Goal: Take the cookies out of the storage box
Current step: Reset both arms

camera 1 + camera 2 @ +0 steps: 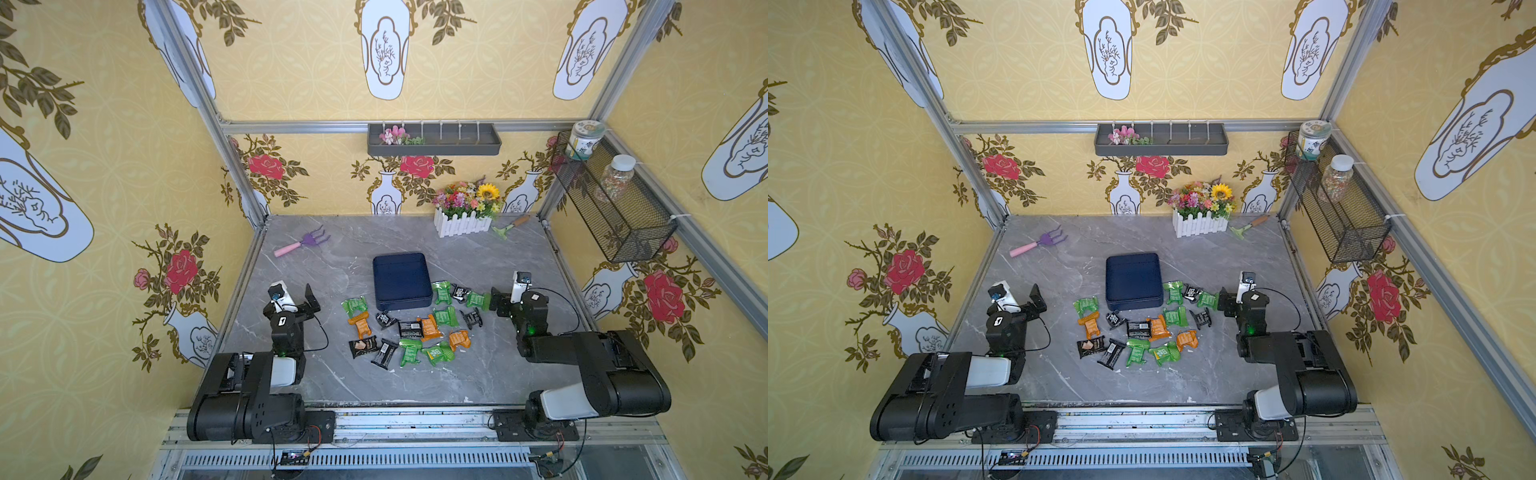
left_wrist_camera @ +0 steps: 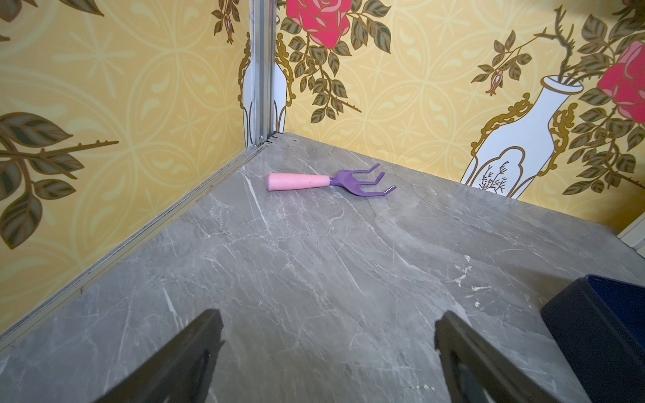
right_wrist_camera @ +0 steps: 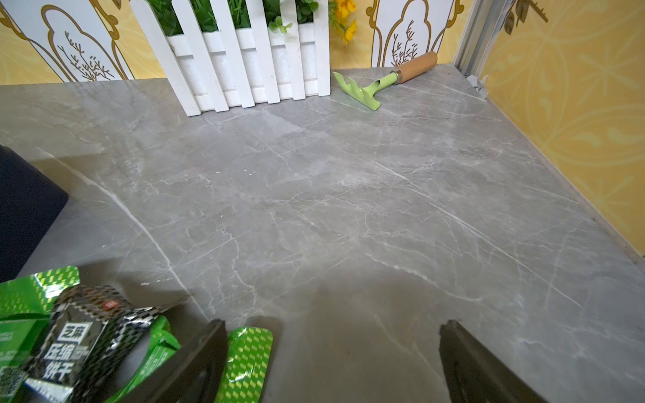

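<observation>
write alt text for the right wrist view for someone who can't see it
The right pincer hangs open over a grey marble table, holding nothing. Green and black cookie packets lie heaped beside it, near a corner of the navy storage box. By the wall stand a white picket-fence planter and a green hand rake with a wooden handle.

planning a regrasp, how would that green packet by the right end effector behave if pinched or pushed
Probably floppy at its edges: the green packet shows crinkled foil with flat sealed ends. Likely light, so a push may slide it over the smooth marble tabletop. The glossy wrapper could slip in a pinch.
</observation>
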Available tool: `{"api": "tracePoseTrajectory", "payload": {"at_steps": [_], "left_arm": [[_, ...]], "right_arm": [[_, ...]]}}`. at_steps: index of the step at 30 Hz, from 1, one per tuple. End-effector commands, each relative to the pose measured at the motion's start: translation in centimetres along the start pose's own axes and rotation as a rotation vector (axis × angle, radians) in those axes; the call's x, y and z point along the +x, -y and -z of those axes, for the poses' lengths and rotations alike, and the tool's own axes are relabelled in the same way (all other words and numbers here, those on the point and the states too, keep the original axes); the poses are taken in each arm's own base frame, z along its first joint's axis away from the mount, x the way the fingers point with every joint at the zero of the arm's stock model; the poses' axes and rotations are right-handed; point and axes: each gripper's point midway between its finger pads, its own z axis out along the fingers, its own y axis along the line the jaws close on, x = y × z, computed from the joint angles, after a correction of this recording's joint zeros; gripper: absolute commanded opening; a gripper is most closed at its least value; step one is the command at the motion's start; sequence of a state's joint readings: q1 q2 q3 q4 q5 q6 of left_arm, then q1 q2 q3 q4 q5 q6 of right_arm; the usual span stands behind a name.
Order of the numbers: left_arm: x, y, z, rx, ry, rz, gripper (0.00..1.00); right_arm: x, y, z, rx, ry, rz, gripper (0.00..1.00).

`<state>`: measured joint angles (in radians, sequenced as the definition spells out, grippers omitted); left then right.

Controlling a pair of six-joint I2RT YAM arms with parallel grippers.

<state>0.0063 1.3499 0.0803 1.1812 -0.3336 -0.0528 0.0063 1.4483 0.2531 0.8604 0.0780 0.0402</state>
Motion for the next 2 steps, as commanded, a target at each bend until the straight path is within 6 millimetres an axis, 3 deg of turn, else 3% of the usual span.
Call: {"api": "tracePoseTrajectory", "payload": {"at_steps": [1, 2], "left_arm": [[-0.56, 0.15, 0.04, 0.009, 0.025, 0.007, 1.00], [-0.59, 0.21, 0.04, 0.012, 0.025, 0.007, 1.00]], "right_arm": [[-0.57, -0.11, 0.24, -0.007, 0.027, 0.006, 0.97], [-0.58, -0.22, 0.24, -0.013, 0.026, 0.009, 0.97]]}}
